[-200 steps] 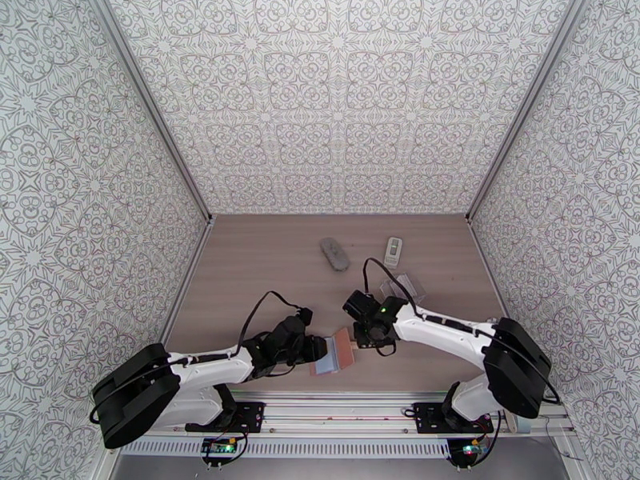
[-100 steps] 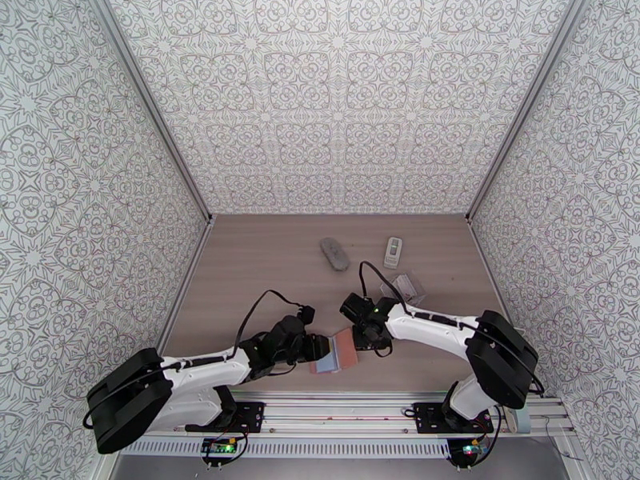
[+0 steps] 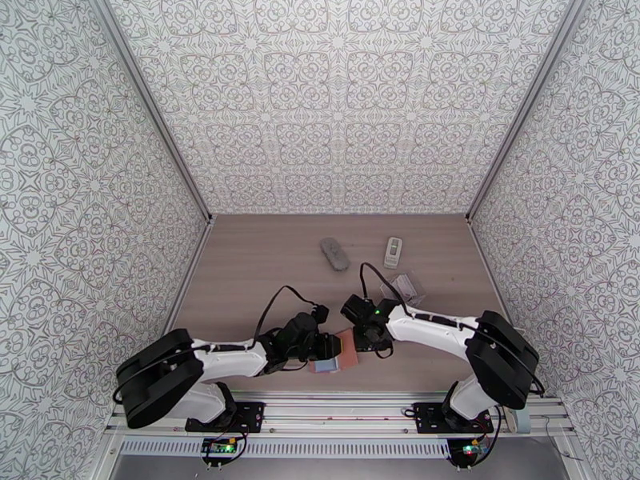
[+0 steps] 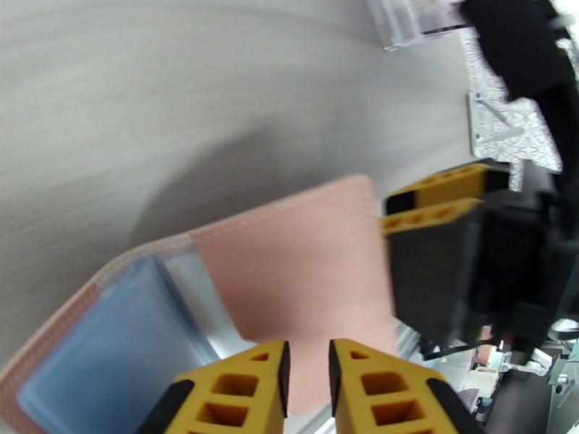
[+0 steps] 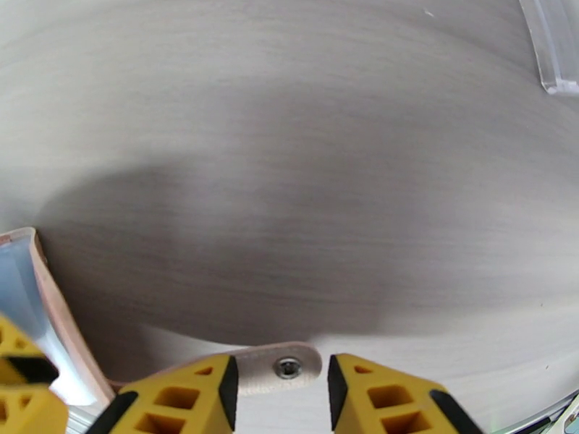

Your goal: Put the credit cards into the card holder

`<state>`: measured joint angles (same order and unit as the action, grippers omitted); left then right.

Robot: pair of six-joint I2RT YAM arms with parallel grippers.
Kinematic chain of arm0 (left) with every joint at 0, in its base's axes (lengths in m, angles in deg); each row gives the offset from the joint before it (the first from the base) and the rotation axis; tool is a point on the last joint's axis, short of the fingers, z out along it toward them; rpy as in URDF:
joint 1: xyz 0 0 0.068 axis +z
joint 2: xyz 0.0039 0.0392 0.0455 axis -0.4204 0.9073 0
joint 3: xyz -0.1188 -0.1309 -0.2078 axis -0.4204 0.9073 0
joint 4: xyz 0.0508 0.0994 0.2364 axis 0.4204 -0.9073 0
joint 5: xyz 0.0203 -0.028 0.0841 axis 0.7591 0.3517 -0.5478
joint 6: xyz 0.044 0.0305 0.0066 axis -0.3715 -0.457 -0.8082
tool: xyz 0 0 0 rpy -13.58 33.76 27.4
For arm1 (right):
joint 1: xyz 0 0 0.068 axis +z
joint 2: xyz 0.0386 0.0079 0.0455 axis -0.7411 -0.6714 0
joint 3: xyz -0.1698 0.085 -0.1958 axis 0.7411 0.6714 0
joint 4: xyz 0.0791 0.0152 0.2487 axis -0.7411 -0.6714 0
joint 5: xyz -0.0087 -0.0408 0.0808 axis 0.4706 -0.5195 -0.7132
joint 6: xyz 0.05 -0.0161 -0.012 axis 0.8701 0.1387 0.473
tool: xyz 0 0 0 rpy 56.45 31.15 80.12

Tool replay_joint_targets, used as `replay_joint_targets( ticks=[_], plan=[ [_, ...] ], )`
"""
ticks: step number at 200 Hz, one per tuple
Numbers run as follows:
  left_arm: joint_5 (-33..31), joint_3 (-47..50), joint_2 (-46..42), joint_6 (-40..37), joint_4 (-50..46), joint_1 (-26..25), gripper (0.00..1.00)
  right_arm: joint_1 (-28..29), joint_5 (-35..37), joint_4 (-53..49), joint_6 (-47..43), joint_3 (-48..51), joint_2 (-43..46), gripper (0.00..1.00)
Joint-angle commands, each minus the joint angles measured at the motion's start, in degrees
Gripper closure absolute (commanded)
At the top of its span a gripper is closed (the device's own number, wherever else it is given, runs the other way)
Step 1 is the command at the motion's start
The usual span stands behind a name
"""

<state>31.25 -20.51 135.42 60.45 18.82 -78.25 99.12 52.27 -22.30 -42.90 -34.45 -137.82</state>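
Plainly the card holder [image 4: 289, 262] is the weak point: it sits open close to the table's [image 5: 289, 139] near edge, between the two grippers, with its pink cover folded across part of the clear pockets and a blue card [image 4: 108, 349] lodged in one pocket. Its shadow on the wood suggests that it is partly lifted rather than lying flat. If so, any loose support could let it sag or flop shut, closing off the pockets the other cards need. Tilted, it might also let the blue card slide back out. The snap tab [image 5: 287, 368] lies in the gap of the right gripper [image 5: 281, 374], whose jaws stand clearly apart and clamp nothing. A small pull from the other side could draw the tab free. The left gripper [image 4: 307, 356] hangs over the pink cover with its jaws only a narrow slit apart. The cover shows face-on beyond them, so whether they pinch it, press on it or merely hover I cannot tell. Both grippers are crowded just beside each other at the holder, so a careless approach could knock fingers together or shove the holder off the near edge.
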Motion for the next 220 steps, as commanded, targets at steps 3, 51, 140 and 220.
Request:
replay_joint_targets(
  ticks=[3, 51, 140, 220],
  plan=[
    [0.3, -0.6, 1.9, 0.0, 3.0, -0.6, 0.75, -0.7, 0.3, -0.4, 0.3, 0.2, 3.9, 0.59],
    [0.2, 0.2, 3.6, 0.4, 4.1, -0.6, 0.76, -0.8, -0.3, -0.1, 0.5, -0.9, 10.6, 0.55],
    [-0.1, 0.5, 2.8, 0.2, 3.1, -0.6, 0.77, -0.8, -14.0, 12.3, 2.8, 3.4, 9.3, 0.81],
    [-1.7, -0.2, -4.8, -1.5, -4.2, -0.6, 0.77, -0.8, -15.3, 14.8, 3.1, 5.5, 0.9, 0.88]
  ],
)
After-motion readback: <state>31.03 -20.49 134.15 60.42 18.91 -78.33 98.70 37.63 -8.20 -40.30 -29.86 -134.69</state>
